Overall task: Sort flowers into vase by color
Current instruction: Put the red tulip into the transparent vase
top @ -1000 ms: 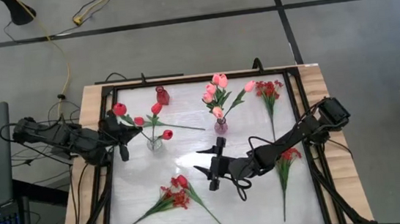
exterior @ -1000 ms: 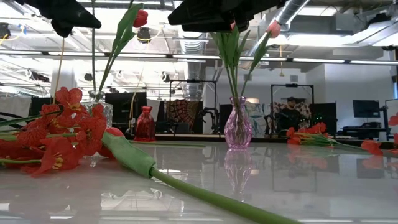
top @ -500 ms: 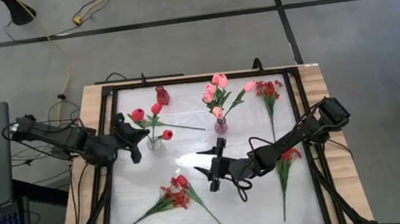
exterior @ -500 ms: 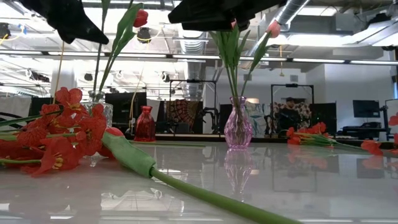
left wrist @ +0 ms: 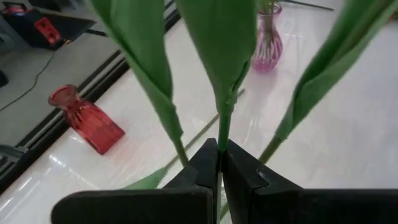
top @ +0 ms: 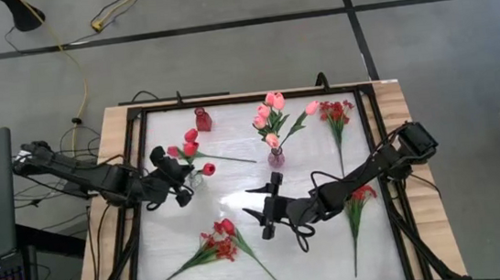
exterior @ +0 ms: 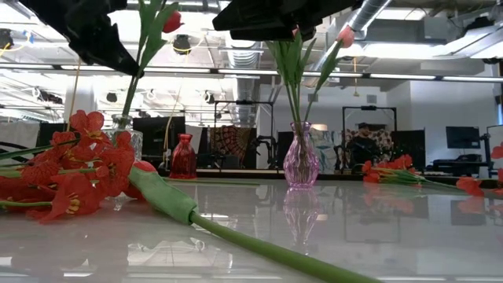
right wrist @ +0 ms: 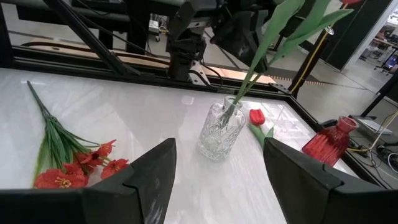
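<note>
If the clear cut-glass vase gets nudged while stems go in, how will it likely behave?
The clear cut-glass vase is narrow and upright with long green tulip stems leaning out, so it looks apt to tip. On the glossy white table it may slide. Being glass, it is probably fragile.

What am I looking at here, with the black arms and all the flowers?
Two robot arms work at a white table. One picture looks straight down, one looks level across the tabletop, and two come from cameras on the arms' wrists. The left gripper is shut on a red tulip stem, over the clear vase. The right gripper waits open mid-table. A purple vase holds pink tulips; a red vase stands empty. Red sprays lie on the table.
</note>
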